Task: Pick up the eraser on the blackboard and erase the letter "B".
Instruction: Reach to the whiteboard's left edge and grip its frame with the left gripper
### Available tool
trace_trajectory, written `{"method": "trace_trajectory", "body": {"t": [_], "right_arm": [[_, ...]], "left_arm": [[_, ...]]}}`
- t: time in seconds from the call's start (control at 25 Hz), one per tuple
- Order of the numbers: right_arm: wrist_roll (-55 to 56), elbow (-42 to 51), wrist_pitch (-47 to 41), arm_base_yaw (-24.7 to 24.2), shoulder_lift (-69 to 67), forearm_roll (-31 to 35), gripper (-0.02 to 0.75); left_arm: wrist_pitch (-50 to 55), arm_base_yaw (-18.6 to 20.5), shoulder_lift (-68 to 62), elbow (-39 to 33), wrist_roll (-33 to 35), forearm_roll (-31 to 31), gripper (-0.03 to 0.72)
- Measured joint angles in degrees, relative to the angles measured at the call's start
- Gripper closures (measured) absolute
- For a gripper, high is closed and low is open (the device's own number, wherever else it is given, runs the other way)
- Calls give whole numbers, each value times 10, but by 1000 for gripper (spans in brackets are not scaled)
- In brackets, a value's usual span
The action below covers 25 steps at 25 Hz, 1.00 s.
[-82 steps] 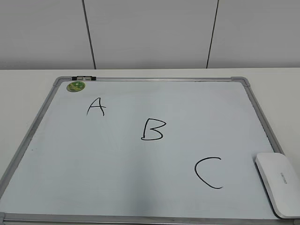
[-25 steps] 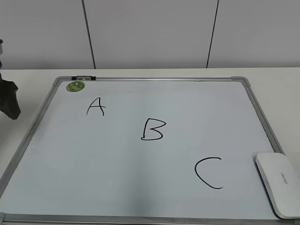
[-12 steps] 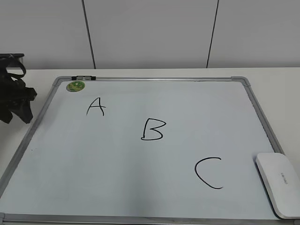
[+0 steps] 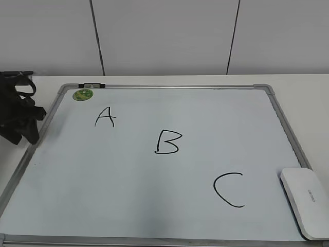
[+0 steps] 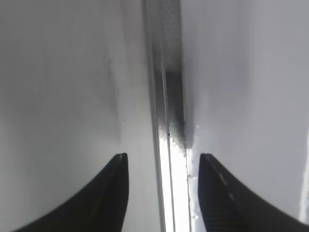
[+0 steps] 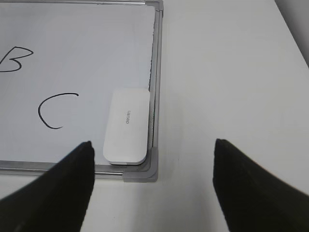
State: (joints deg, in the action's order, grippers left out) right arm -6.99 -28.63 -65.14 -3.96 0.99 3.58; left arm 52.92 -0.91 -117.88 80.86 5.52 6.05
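Slanted front view over blackboard (image 4: 164, 175); close left wrist on frame; higher right wrist, shared eraser (image 6: 127, 125).

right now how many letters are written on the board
3. A sits at upper left near the green magnet, B in the middle, C at lower right beside the eraser. None looks hidden.

The white eraser (image 4: 306, 203) lies flat in the near right corner of the blackboard (image 4: 128, 206), against its silver frame; the black letter "B" (image 4: 168, 142) sits mid-board, unwiped.
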Motion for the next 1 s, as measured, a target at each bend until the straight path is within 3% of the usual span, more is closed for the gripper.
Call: {"method": "trace_trajectory", "body": {"t": [1.0], "right_arm": [[0,0,0,0,0,0,151]], "left_arm": [[-17,4,-27,10,1,4,439]]}}
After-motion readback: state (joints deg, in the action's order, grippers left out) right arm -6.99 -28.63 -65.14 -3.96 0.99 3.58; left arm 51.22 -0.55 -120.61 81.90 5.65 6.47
